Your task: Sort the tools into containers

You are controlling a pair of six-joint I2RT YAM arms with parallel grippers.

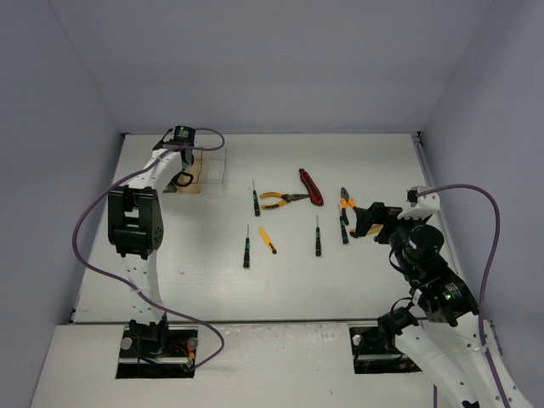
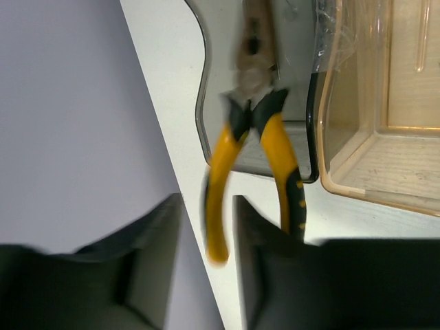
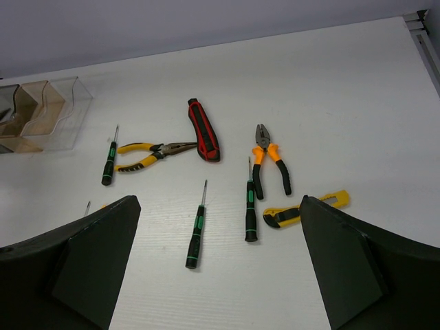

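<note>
Left wrist: pliers point(image 2: 278, 144) nose in grey bin point(image 2: 220, 55).
Left gripper point(image 2: 206, 203) parted about one handle; right gripper point(image 3: 216, 199) spread wide, empty.

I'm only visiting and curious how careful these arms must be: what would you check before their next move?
1. Yellow-handled pliers nose-first in the smoky grey plastic bin: ok, though the handles stick out over its rim.
2. Left end effector free of those pliers: cannot tell, the view is blurred.
3. Right end effector open and empty: ok.
4. Sorting complete: not ok; orange-handled pliers and red-and-black tool lie on the white table.
</note>
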